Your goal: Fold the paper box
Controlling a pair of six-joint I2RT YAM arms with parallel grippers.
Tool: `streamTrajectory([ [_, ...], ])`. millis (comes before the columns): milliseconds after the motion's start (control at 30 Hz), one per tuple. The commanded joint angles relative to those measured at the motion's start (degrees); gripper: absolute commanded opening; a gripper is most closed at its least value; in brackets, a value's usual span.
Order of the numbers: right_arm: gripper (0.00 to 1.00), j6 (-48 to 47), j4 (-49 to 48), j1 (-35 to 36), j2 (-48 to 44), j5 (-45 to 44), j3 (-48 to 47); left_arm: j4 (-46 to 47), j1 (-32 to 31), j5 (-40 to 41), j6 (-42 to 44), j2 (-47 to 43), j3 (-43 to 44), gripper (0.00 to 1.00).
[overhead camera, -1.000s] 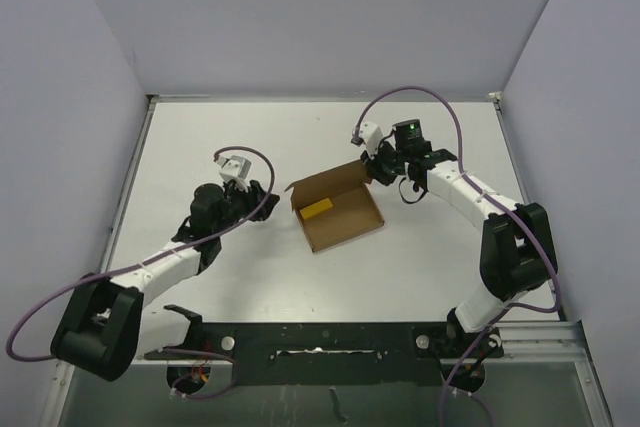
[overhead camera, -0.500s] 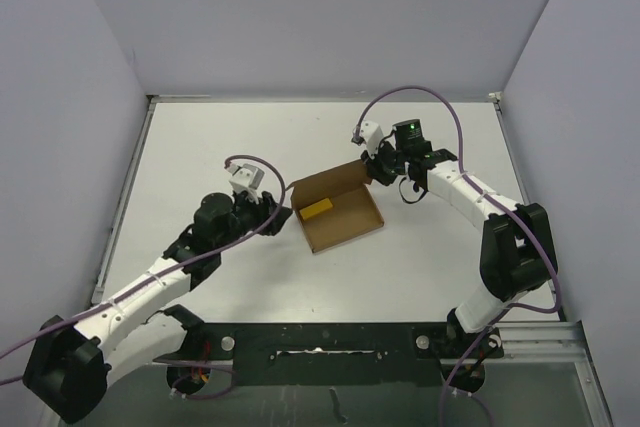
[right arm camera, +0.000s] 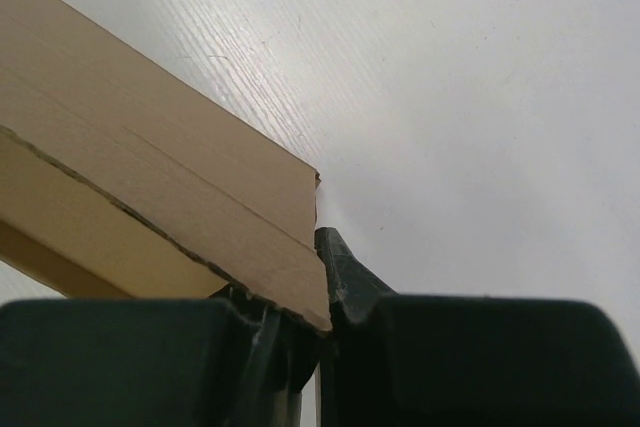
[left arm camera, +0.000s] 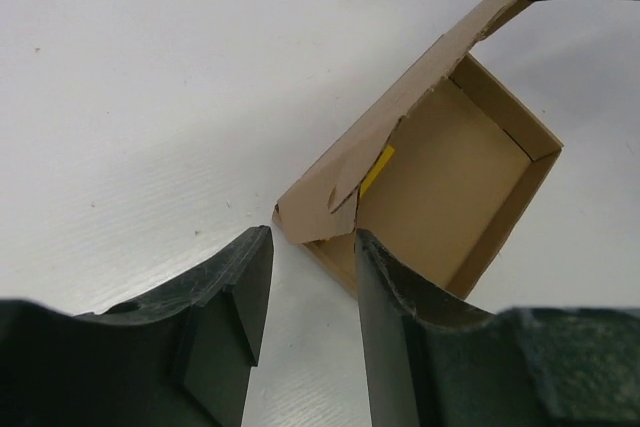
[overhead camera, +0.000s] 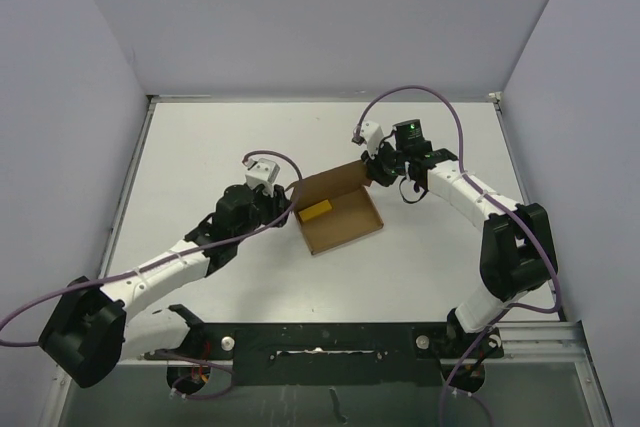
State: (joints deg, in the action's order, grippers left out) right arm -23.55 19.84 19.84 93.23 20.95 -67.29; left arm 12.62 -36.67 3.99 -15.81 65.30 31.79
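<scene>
Left tool (left arm camera: pixel 312 277): jaws partly open and empty, poised at the left corner of the brown cardboard paper box (overhead camera: pixel 345 219), which sits mid-tabletop (overhead camera: pixel 200 147). The tray walls stand erected, and a small yellow piece (overhead camera: pixel 315 209) lies inside. The lid flap (overhead camera: pixel 325 185) stands raised, pinched at its right end by the closed right tool (overhead camera: pixel 373 173). Judged remaining: lowering and tucking the lid. Bare tabletop surrounds the box, and every edge lies well apart.

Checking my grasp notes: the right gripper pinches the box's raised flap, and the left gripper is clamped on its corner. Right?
No. The left gripper is open, its jaws apart at the corner of the paper box, not closed on it; the left wrist view shows this. The right gripper does pinch the flap.
</scene>
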Motion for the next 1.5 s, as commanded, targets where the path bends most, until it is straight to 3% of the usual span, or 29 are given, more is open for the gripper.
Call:
streamTrajectory([
  [0,0.0,0.95,-1.72,-0.41,-1.07,1.97,-2.76,7.01,-0.17,1.18,-0.36,2.18,2.8,0.36],
  [100,0.0,0.96,-1.77,-0.41,-0.97,2.02,-2.72,8.3,-0.25,1.09,-0.79,3.12,2.94,0.33],
  [300,0.0,1.23,-1.82,-0.42,-1.12,2.45,-2.67,9.2,-0.18,1.38,-1.1,4.93,3.94,0.11],
  [400,0.0,1.59,-1.79,-0.47,-1.44,2.88,-2.59,9.31,-0.14,1.52,-1.14,5.73,4.48,0.06],
  [700,0.0,2.72,-1.73,-0.35,-1.6,3.46,-2.59,9.13,-0.21,3.34,0.95,7.88,6.47,0.05],
  [833,0.0,2.9,-1.69,-0.56,-1.49,3.36,-2.67,8.5,-0.23,5.08,1.84,8.0,6.7,0.14],
  [1133,0.0,3.22,-1.48,-0.6,-1.07,3.54,-2.85,8.51,-0.4,6.27,4.03,8.55,6.94,0.14],
  [1233,0.0,3.63,-1.21,-0.59,-0.96,4.38,-2.88,8.77,-0.44,6.3,5.26,9.23,7.55,0.1],
  [1300,0.0,4.26,-1.12,-0.59,-0.95,5.25,-2.94,9.25,-0.5,6.21,5.88,9.84,7.65,0.01],
  [1467,0.11,5.44,-0.94,-0.92,-0.77,7.45,-2.7,10.44,-0.6,6.36,6.79,10.8,7.77,0.0],
])
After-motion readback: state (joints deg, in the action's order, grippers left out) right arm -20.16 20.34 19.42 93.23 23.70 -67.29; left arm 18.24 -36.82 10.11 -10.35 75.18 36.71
